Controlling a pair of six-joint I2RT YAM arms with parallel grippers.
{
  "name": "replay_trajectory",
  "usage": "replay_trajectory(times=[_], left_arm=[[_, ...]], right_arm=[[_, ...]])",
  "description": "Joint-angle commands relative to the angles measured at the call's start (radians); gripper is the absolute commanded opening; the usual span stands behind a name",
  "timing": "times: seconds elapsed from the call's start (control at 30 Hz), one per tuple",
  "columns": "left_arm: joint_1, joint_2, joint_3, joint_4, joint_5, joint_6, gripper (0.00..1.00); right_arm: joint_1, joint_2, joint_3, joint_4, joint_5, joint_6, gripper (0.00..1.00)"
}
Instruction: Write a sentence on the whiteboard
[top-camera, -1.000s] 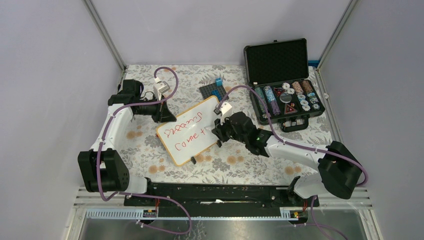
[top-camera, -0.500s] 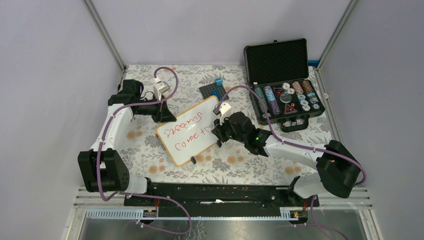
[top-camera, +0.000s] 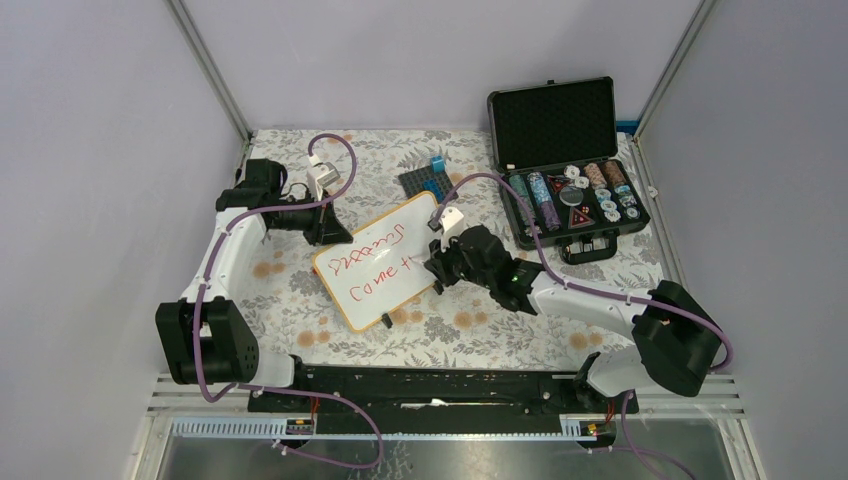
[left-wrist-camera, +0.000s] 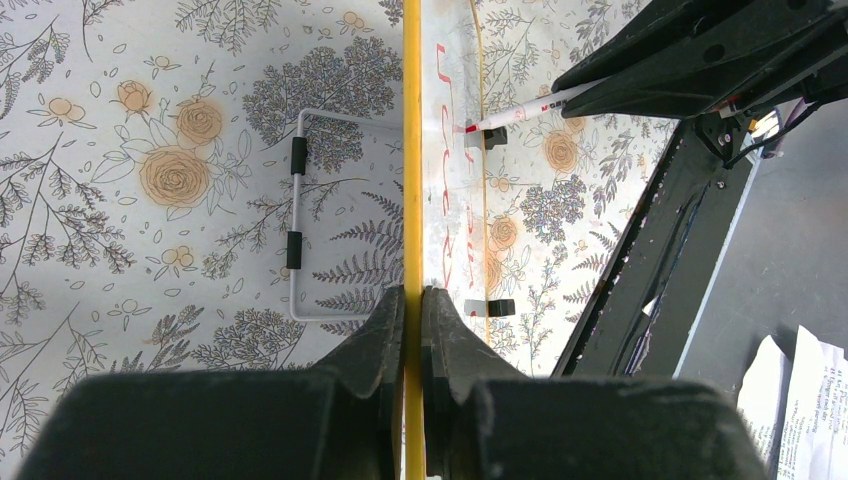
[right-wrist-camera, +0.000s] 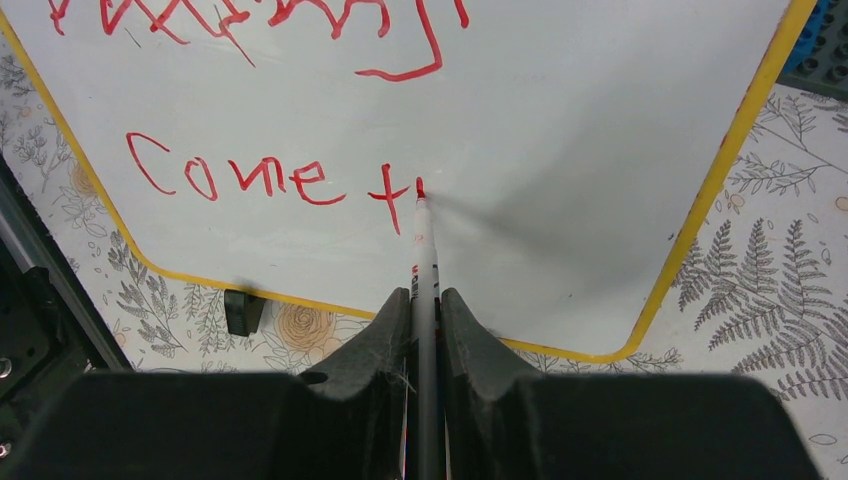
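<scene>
The whiteboard (top-camera: 385, 262) with its yellow-wood frame stands tilted at the table's middle; it also shows in the right wrist view (right-wrist-camera: 560, 120). The sentence (right-wrist-camera: 270, 178) is red: a scribbled top line, then "Come t" and a fresh short stroke. My right gripper (right-wrist-camera: 425, 300) is shut on a white red-tipped marker (right-wrist-camera: 424, 245), whose tip touches the board just right of the "t". My left gripper (left-wrist-camera: 412, 300) is shut on the whiteboard's frame edge (left-wrist-camera: 411, 150) at the board's far left corner. In the top view the right gripper (top-camera: 440, 268) is at the board's right edge and the left gripper (top-camera: 335, 236) at its upper left.
An open black case (top-camera: 570, 190) with poker chips stands at the back right. A dark grey studded baseplate (top-camera: 428, 183) with a blue brick lies behind the board. The board's wire stand (left-wrist-camera: 297, 215) rests on the floral cloth (top-camera: 460, 325).
The right gripper has shifted slightly with the marker, and the marker tip has started a new stroke right of the "t". The left arm has not moved.
</scene>
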Motion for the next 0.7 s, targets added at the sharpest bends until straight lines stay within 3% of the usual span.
replay_trajectory(times=[0.0, 0.67], left_arm=[[-0.019, -0.003, -0.012, -0.002, -0.008, 0.027, 0.0], [-0.018, -0.004, -0.011, -0.003, -0.014, 0.027, 0.0]], right_arm=[[-0.006, -0.02, -0.032, 0.008, 0.016, 0.015, 0.0], [-0.006, -0.02, -0.01, 0.02, 0.005, 0.014, 0.0]])
